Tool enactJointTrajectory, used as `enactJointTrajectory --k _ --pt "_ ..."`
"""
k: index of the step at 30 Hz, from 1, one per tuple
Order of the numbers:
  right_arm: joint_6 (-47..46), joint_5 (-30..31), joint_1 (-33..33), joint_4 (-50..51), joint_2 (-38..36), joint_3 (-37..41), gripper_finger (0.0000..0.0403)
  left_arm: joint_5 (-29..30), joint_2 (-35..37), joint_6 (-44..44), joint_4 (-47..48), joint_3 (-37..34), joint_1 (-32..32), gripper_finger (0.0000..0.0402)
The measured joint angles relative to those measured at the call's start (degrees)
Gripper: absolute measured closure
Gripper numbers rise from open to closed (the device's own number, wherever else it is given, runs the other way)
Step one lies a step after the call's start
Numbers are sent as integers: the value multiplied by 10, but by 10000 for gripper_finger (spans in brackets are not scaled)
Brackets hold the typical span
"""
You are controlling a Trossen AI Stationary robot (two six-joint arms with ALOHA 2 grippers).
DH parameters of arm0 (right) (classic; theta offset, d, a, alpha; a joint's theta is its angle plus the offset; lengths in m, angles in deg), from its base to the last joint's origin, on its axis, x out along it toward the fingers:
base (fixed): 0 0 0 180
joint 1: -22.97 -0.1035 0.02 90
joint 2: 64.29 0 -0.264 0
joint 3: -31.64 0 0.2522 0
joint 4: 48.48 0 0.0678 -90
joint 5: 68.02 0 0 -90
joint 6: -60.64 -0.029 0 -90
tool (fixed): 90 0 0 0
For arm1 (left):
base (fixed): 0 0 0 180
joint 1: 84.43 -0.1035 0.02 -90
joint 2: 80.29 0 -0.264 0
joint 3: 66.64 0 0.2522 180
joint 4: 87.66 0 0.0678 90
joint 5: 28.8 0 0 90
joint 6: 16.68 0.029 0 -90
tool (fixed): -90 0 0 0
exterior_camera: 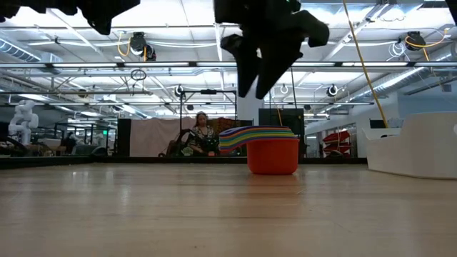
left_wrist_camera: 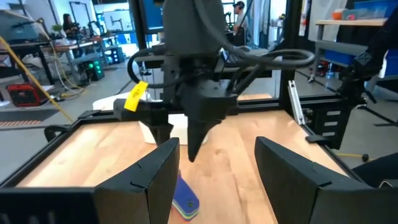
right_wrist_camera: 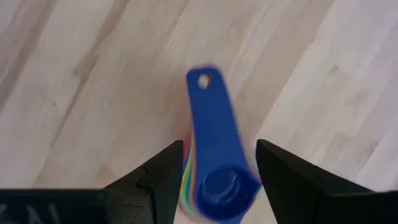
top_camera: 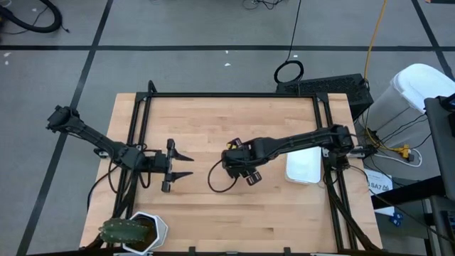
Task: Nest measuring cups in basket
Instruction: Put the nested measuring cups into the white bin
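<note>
Cups [right_wrist_camera: 214,180] nested in one stack sit mid-surface, outside the white basket [top_camera: 306,167] by the right edge, as the right gripper [right_wrist_camera: 214,177] hovers open over them and the left gripper [top_camera: 186,165] waits open, the transfer apparently still ahead.

Two dark arms, black cabling, a yellow tag [left_wrist_camera: 135,98].

One cup stack [exterior_camera: 268,146], one basket [top_camera: 304,166]
</note>
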Motion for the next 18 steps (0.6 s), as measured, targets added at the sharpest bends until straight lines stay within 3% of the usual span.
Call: enactJointTrajectory --k 4,13,18 --pt "16 1 -2 -7 3 -12 187 -14 0 2 -1 0 -7 190" --pt "-36 31 0 -13 23 -13 96 -29 0 15 -1 0 -8 190" --pt "-49 31 -5 -14 49 -13 79 -30 0 15 2 0 -8 190"
